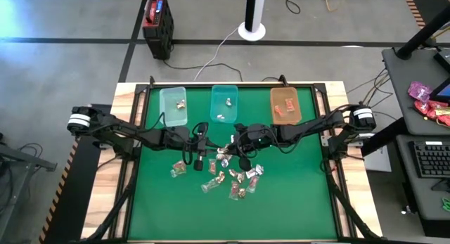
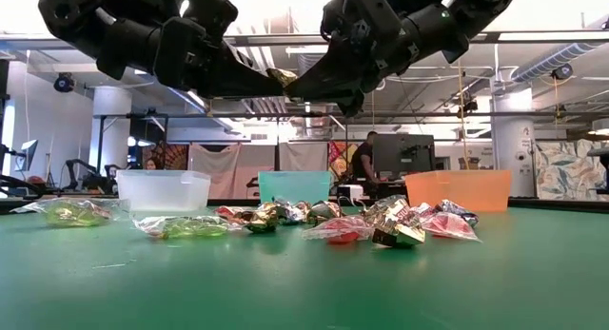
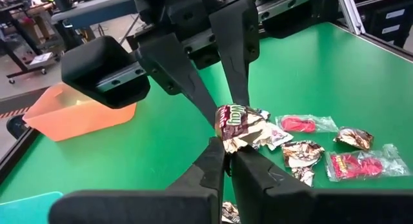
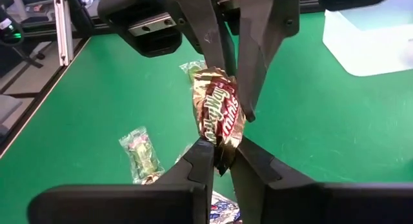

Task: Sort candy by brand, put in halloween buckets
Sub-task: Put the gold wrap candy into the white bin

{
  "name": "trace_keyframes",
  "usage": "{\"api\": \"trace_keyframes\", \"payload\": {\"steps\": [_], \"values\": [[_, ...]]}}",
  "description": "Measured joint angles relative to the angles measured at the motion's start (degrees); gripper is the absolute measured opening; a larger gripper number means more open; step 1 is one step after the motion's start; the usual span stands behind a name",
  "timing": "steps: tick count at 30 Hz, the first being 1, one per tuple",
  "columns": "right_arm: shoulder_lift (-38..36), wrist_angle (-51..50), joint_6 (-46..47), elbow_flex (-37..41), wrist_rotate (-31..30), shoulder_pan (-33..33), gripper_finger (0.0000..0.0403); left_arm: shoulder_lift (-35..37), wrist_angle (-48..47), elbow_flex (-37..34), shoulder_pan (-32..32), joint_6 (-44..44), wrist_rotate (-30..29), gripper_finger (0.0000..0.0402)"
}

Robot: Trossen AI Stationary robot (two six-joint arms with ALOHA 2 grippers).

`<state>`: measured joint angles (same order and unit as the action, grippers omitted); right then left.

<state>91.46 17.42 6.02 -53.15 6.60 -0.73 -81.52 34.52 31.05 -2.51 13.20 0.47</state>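
A brown-and-gold wrapped candy bar hangs high above the table between both grippers. My left gripper and my right gripper meet tip to tip over the table's middle, the left shut on the bar and the right starting to open. Below lie several loose candies with clear, red and gold wrappers. Along the far edge stand the pale clear bucket, the teal bucket and the orange bucket, each holding a few sweets. My left gripper pinches one crimped end of the bar's wrapper between its two fingers, coming from the table's left and slanting slightly down. The bar is lifted clear of the table. My right gripper has the opposite wrapper end between its two fingers, coming from the table's right and slanting down. The bar stretches between the two grippers, clear of the table.
Candy is scattered over the middle of the green mat, including clear-green ones toward the left. Free mat lies near the front edge and at both sides. A red-and-black box stands on the floor beyond the table.
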Motion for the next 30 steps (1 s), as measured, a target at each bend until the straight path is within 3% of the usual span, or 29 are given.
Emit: {"api": "trace_keyframes", "payload": {"steps": [5,8,12,15,17,24,30], "values": [[0.0,-0.9,0.4,0.0,-0.5,0.0,0.0089,0.1,0.4,0.1,0.0,-0.2,-0.1,0.0001],[-0.1,-1.1,0.5,0.0,-0.8,0.4,0.0119,0.1,-1.8,0.1,0.1,-1.2,-4.2,0.0],[-0.5,-2.5,2.3,0.0,-1.6,1.7,0.0153,1.8,-8.6,0.1,0.3,-3.0,-15.6,0.0],[-0.7,-4.4,5.0,0.0,-2.3,2.7,0.0171,4.9,-18.1,0.2,1.8,-6.0,-29.1,0.0],[-0.7,-5.8,6.0,0.0,-2.3,3.2,0.0181,8.2,-25.3,0.2,3.7,-8.7,-34.0,0.0],[-0.5,-5.2,6.0,0.0,-2.7,3.3,0.0192,18.6,-52.9,2.8,16.5,-24.9,-36.8,0.0],[-0.5,-5.1,6.0,0.0,-2.7,3.3,0.019,21.4,-61.7,5.1,28.0,-28.8,-27.5,0.0]]}}
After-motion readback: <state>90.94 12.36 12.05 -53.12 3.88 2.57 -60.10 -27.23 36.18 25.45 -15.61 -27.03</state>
